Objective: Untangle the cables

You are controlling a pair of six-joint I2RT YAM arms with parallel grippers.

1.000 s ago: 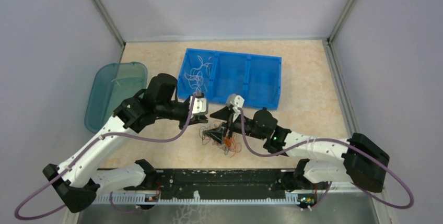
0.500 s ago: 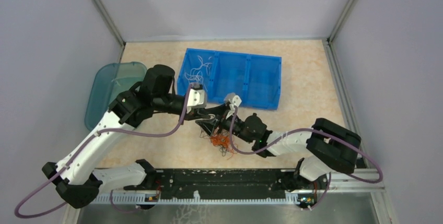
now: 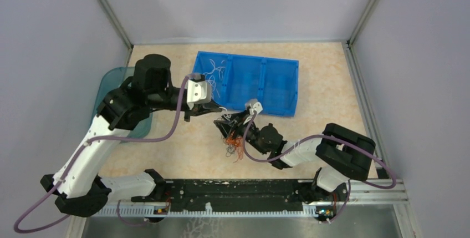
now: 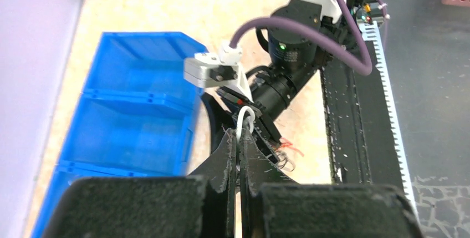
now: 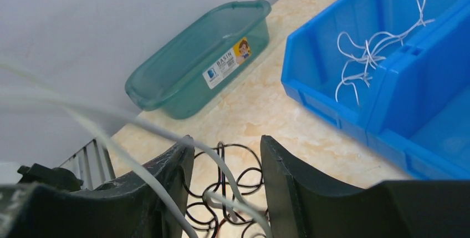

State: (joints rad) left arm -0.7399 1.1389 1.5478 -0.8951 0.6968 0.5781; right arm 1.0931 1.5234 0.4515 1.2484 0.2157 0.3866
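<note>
A tangle of black and red-orange cables (image 3: pixel 235 148) lies on the table in front of the blue bin. My left gripper (image 3: pixel 215 109) is shut on one white cable (image 4: pixel 245 118), which curves loosely from the fingertips (image 4: pixel 239 133) toward my right gripper. Red-orange strands (image 4: pixel 290 149) show beside it. My right gripper (image 3: pixel 225 127) is well above the table at the tangle's far edge. In the right wrist view it (image 5: pixel 224 152) is open, with black loops (image 5: pixel 233 185) and the white cable (image 5: pixel 219 163) lying between the fingers.
A three-compartment blue bin (image 3: pixel 249 57) stands behind the pile, with loose white cables (image 3: pixel 213 76) in its left compartment (image 5: pixel 366 55). A green basin (image 3: pixel 108 91) sits at the left, partly under my left arm. A black rail (image 3: pixel 233 189) runs along the near edge.
My left gripper has risen, pulling the white cable out of the pile. My right gripper has moved toward the blue bin, and its jaws have narrowed.
</note>
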